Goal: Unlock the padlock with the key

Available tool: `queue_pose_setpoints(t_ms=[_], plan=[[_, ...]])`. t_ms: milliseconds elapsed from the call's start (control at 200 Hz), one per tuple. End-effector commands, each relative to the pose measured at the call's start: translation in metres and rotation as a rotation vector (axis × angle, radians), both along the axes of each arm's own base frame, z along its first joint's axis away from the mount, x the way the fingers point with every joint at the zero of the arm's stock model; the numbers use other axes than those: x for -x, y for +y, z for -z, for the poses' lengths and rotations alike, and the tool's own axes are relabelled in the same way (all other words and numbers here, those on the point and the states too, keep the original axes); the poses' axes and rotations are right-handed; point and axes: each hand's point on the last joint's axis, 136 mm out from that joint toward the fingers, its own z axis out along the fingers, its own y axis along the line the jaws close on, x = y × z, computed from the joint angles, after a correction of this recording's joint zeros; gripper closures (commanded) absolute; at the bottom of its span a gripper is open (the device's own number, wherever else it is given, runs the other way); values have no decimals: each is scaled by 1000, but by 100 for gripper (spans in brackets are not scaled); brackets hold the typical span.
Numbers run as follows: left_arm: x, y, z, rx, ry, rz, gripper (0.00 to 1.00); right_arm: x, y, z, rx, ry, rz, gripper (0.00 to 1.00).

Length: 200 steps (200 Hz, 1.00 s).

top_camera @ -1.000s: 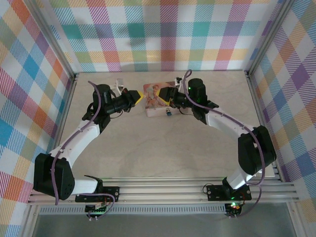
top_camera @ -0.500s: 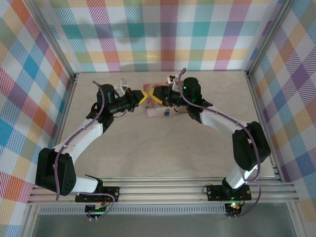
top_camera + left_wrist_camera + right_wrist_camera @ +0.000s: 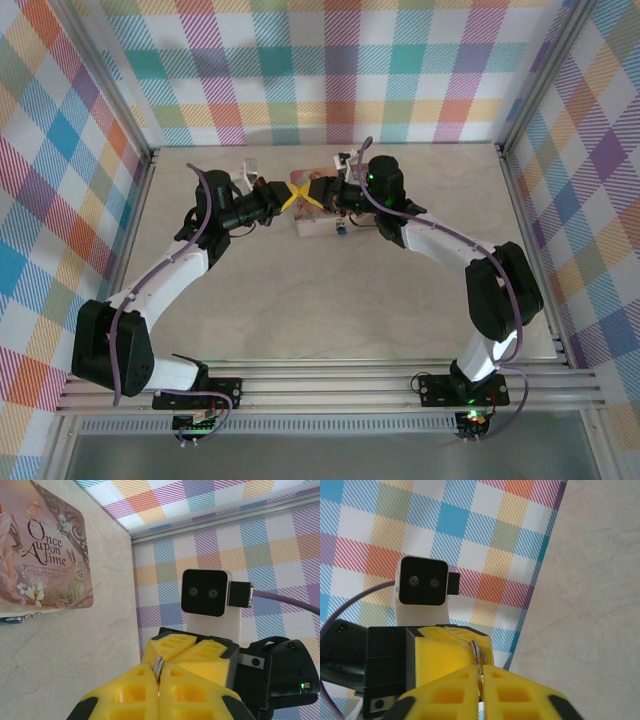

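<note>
My left gripper [image 3: 295,197] and right gripper [image 3: 306,196] meet tip to tip above the pink tin [image 3: 316,226], their yellow fingers forming a cross. Both are shut on the same thin metal key [image 3: 158,665]. In the left wrist view my left gripper [image 3: 159,674] pinches it, with the right gripper's fingers [image 3: 195,652] just beyond. In the right wrist view my right gripper [image 3: 481,674] clamps the key [image 3: 478,655] against the left gripper's fingers [image 3: 445,652]. The tiny teal-blue padlock [image 3: 340,230] hangs at the tin's front side, below the grippers.
The pink tin [image 3: 45,545], printed "Once Upon A time", lies flat on the beige table [image 3: 330,300]. Aluminium frame rails [image 3: 330,385] run along the near edge. Checked walls [image 3: 330,70] close in the back and both sides.
The left gripper held nearly still. The right gripper slid left to meet it and went from open to shut on the key.
</note>
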Motion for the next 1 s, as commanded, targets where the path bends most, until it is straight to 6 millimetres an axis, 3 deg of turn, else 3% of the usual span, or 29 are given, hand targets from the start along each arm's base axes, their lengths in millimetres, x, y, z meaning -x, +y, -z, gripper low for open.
queue_pose_setpoints(t_ms=[0, 325, 360, 460, 685, 830, 995], plan=[[3, -5, -22, 24, -58, 17, 100, 1, 5, -13, -42, -37, -16, 95], [8, -3, -21, -29, -100, 30, 100, 5, 7, -21, -60, -137, -60, 100], [9, -2, -20, -64, -111, 35, 95, 7, 6, -22, -46, -163, -74, 100], [15, 8, -18, -228, -157, 37, 65, 17, 1, -19, 69, -233, -154, 100], [35, 50, -33, -610, -368, 13, 57, 49, -38, 6, 580, -458, -391, 100], [69, 32, -55, -642, -703, 203, 55, 60, -55, 14, 704, -514, -510, 100], [95, 20, -49, -655, -856, 387, 53, 71, -55, 8, 670, -547, -560, 100]])
